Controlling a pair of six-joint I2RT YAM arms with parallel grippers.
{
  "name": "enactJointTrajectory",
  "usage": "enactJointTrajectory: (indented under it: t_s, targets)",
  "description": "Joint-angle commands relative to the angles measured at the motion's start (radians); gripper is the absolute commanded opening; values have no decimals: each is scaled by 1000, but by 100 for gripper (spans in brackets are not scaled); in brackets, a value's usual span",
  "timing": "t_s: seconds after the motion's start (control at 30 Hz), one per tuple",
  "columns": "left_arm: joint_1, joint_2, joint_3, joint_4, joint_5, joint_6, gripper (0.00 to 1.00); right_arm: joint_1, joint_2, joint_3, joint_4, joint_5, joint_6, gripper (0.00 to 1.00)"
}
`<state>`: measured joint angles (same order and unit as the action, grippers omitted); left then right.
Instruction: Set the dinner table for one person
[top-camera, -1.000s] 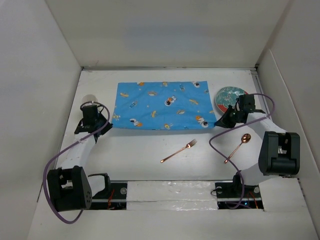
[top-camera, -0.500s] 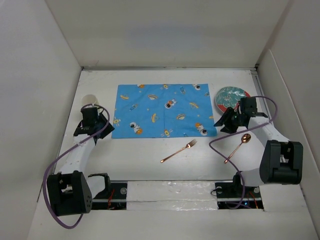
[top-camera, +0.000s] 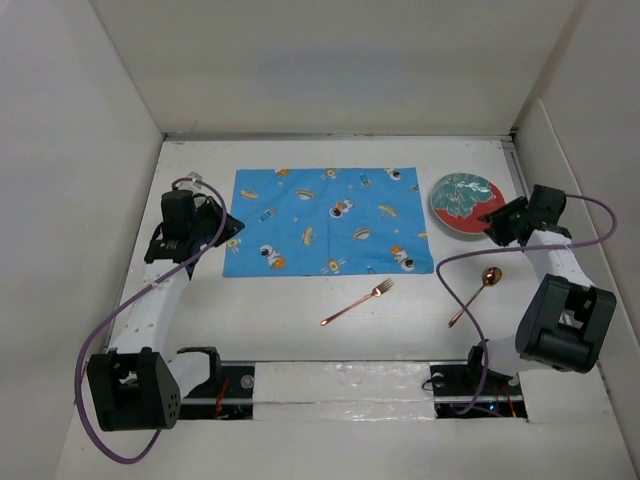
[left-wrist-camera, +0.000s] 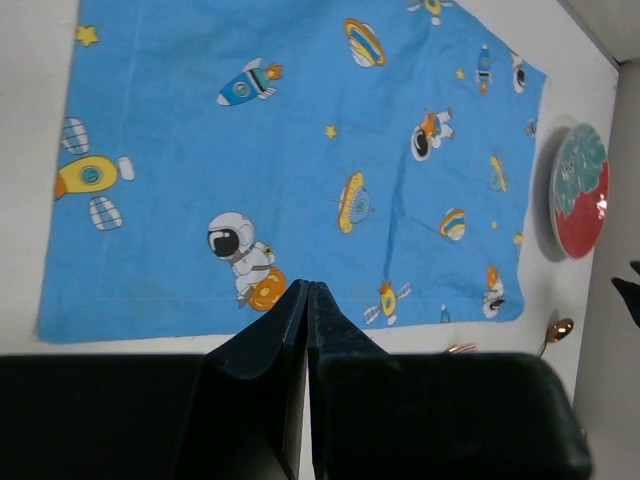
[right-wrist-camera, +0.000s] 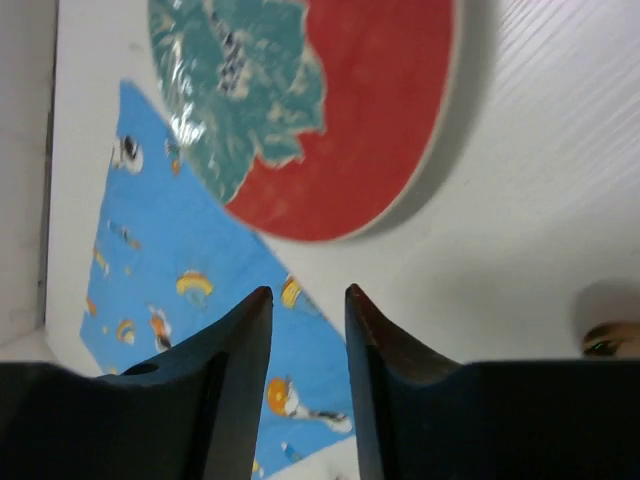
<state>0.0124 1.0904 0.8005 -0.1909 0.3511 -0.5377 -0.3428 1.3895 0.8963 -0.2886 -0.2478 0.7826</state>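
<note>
The mat (top-camera: 325, 220) lay flat, released; left jaws were closed, empty; right jaws, slightly parted and empty, had swung toward the plate (top-camera: 462, 192).

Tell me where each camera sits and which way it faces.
Top external: overhead from the near side, looking down on the table; left arm and right arm show.
Left wrist: over the mat, looking across it toward the plate; shut left gripper shows.
Right wrist: low beside the plate, facing it; open right gripper shows.
All three share mat and plate.
</note>
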Motion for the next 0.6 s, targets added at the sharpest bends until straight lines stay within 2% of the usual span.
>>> enactJointTrajectory:
  t_s: [0.0, 0.03, 0.1, 0.13, 0.17, 0.23, 0.33, 0.57]
  targets:
    - [-31, -21, 42, 70, 75, 34, 0, -54, 49, -14, 107, 56, 99, 52]
    - [-41, -15, 49, 68, 80, 44, 0, -55, 65, -13, 112, 55, 110, 58]
    - [-57, 5, 63, 65, 78, 56, 0, -64, 123, 4, 105, 68, 121, 59]
    - [-71, 8, 66, 64, 75, 65, 11, -64, 144, 12, 100, 73, 141, 59]
    - [-71, 14, 66, 65, 75, 67, 16, -64, 160, 15, 111, 73, 150, 59]
    - [-80, 14, 66, 68, 83, 65, 26, -64, 207, 21, 118, 79, 194, 57]
    - [-80, 14, 65, 84, 103, 59, 35, -64, 273, 33, 132, 73, 257, 53]
    - [-80, 36, 88, 91, 131, 61, 35, -22, 371, 58, 166, 97, 394, 43]
